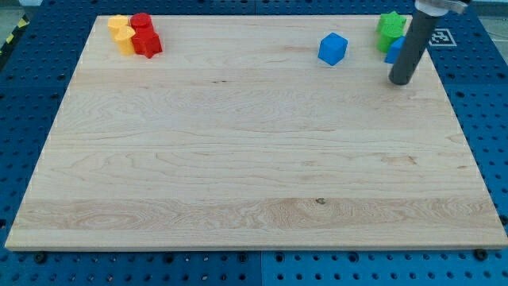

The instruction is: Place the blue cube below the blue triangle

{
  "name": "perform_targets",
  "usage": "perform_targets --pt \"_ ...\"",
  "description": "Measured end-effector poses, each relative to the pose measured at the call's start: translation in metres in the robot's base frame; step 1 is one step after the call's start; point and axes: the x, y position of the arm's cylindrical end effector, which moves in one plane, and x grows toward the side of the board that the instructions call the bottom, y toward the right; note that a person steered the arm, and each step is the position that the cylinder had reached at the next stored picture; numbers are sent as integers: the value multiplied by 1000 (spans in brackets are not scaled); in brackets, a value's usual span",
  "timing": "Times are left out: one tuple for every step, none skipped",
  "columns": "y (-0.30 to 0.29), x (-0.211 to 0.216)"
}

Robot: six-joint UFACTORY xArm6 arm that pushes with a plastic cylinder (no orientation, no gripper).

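The blue cube sits on the wooden board near the view's top, right of centre. The blue triangle is at the top right, mostly hidden behind my rod, just below the green blocks. My tip rests on the board at the top right, right of and slightly below the blue cube, apart from it, and just below the blue triangle.
Green blocks stand at the top right corner above the blue triangle. A cluster of yellow blocks and red blocks sits at the top left. The wooden board lies on a blue pegboard table.
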Motion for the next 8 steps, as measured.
perform_targets --pt "-15 -14" --pt "-15 -12" --pt "-18 12" --pt "-18 19" --pt "-41 12" --pt "-73 3" --pt "-150 -14" --pt "-206 -68"
